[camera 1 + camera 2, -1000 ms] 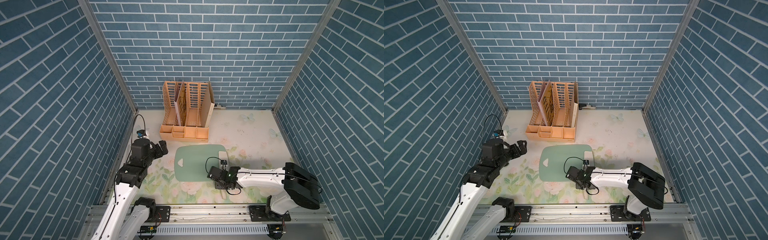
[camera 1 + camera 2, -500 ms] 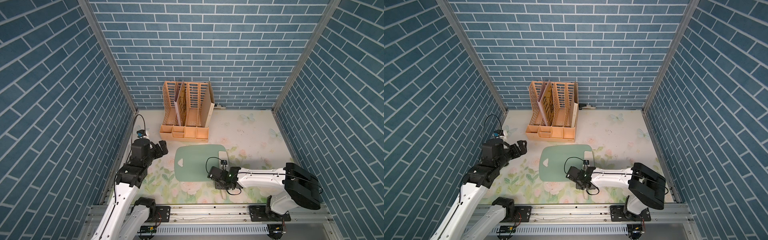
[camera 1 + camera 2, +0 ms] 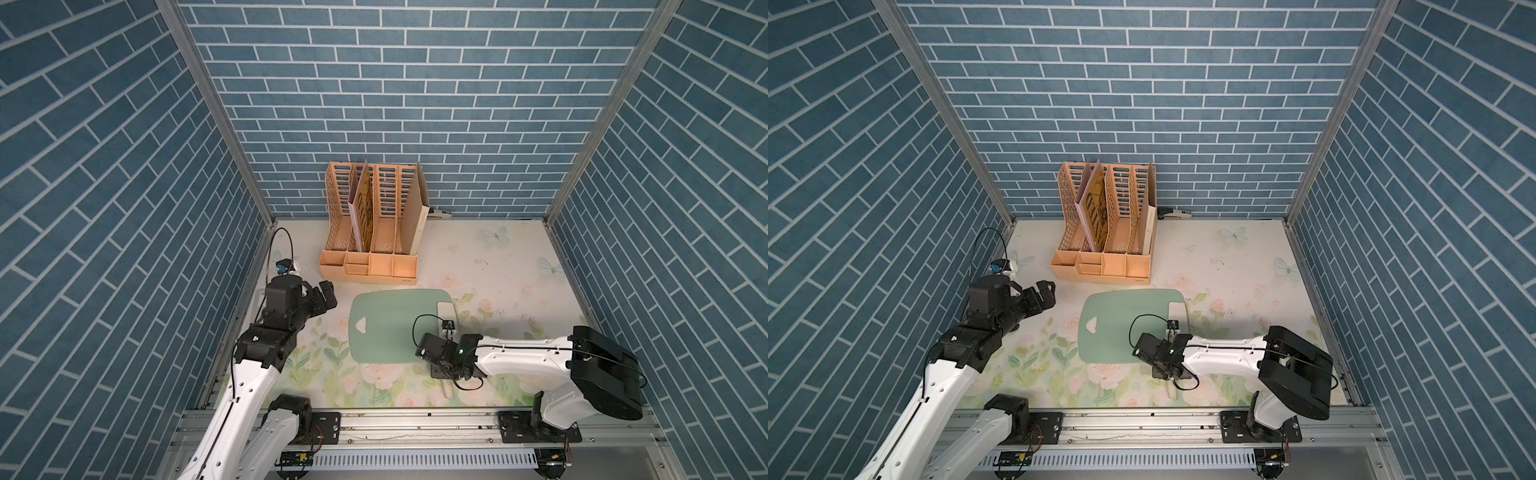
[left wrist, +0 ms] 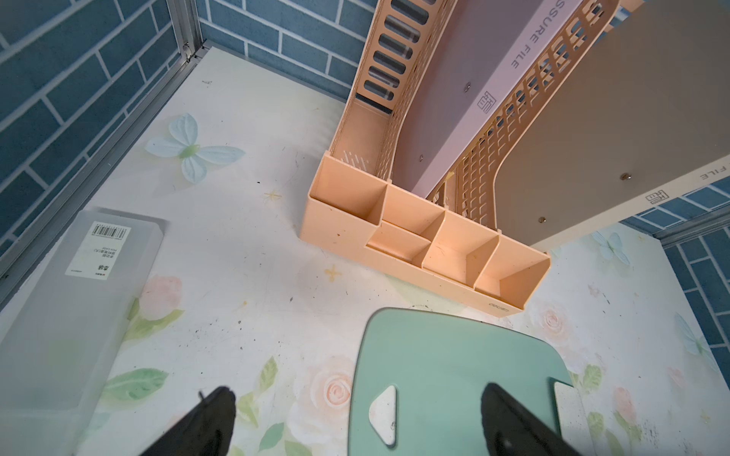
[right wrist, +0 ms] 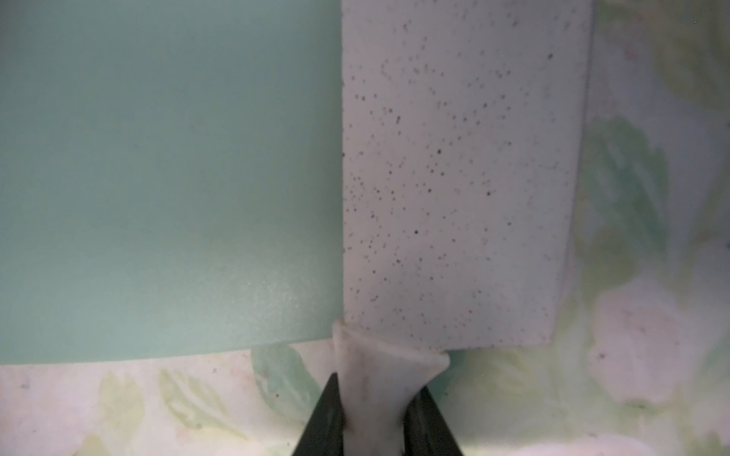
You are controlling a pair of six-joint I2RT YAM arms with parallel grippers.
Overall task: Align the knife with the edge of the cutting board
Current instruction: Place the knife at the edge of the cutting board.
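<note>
In the lower middle of a top view, the right claw is pressed together on the cream handle of the knife, pinching it just behind the blade. The handle juts off the near long edge of the cutting board over the flowered worktop, its tip pointing at the front rail. The broad speckled blade lies flat on the board's right end and runs along the right short edge. Past its outer side only worktop shows in the right wrist view. The green board sits at the middle of the frame, with its triangular hole near the left short end.

Left of the board, the left claw hangs above the worktop with its fingers spread wide and holds nothing. A grey flat box with a barcode label lies by the left wall. Behind the board, a peach file rack stands near the back brick wall, holding folders.
</note>
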